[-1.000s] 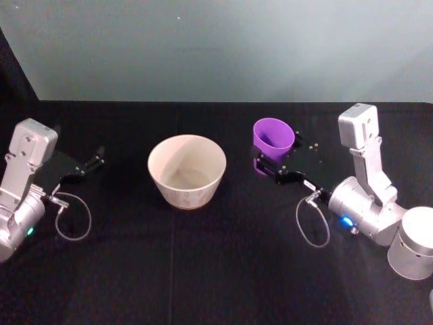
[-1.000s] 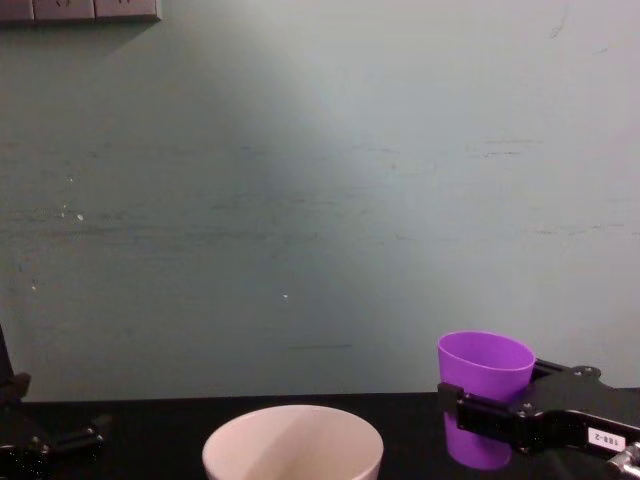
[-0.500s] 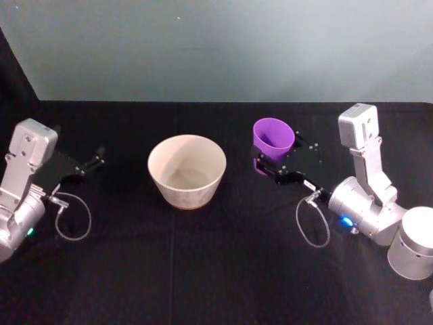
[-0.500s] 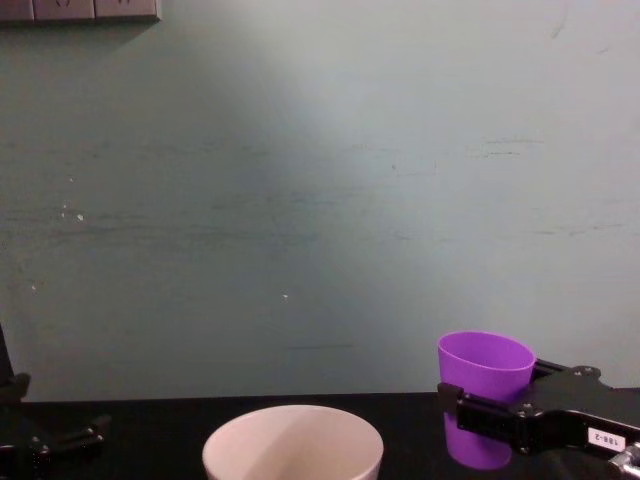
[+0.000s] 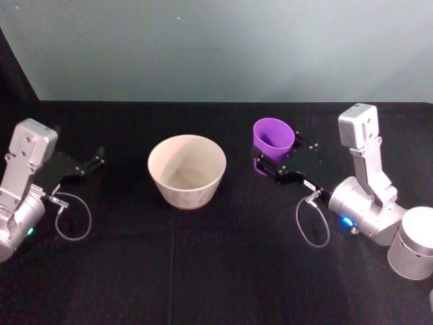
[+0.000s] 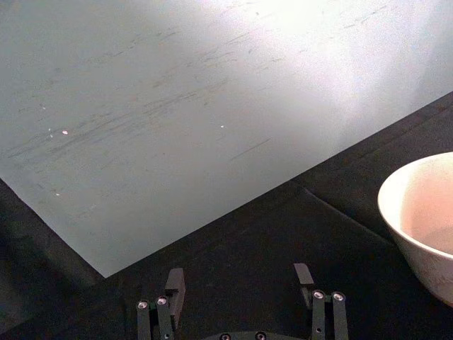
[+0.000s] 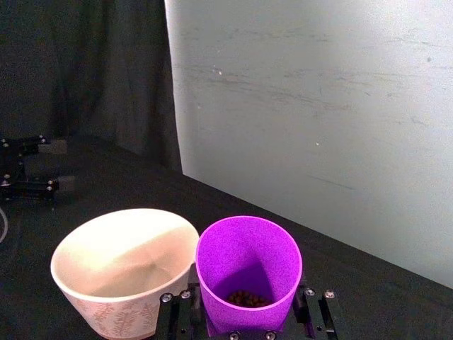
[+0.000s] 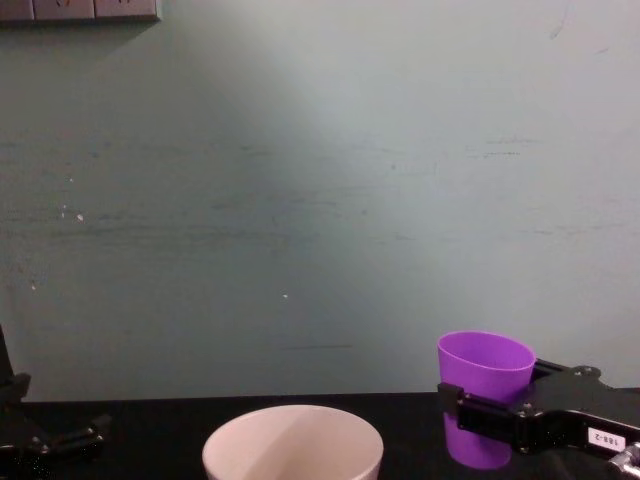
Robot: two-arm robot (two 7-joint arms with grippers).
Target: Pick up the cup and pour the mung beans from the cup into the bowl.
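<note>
From the head view, the cup (image 5: 273,139) is being held upright above the black cloth-covered table (image 5: 203,271), a small, tapered, handleless tumbler of smooth bright purple plastic, just to the right of the bowl (image 5: 186,193), which is wide, round, cream-coloured and plain-rimmed. The right gripper (image 5: 265,164) is clasping the cup's lower half with black fingers on either side. The left gripper (image 5: 95,161) is resting idle at the table's left. In the left wrist view, the left gripper (image 6: 238,280) is holding its fingers wide apart on nothing, with the bowl (image 6: 417,212) off to one side. In the right wrist view, the cup (image 7: 248,262) is sitting between the right gripper's (image 7: 248,319) fingers, showing dark mung beans (image 7: 245,299) at its bottom, and the bowl (image 7: 106,297) is showing a faint leaf pattern on its wall. In the chest view, the right gripper (image 8: 470,412) is crossing the cup (image 8: 485,375) below its rim, beside the bowl (image 8: 290,445).
</note>
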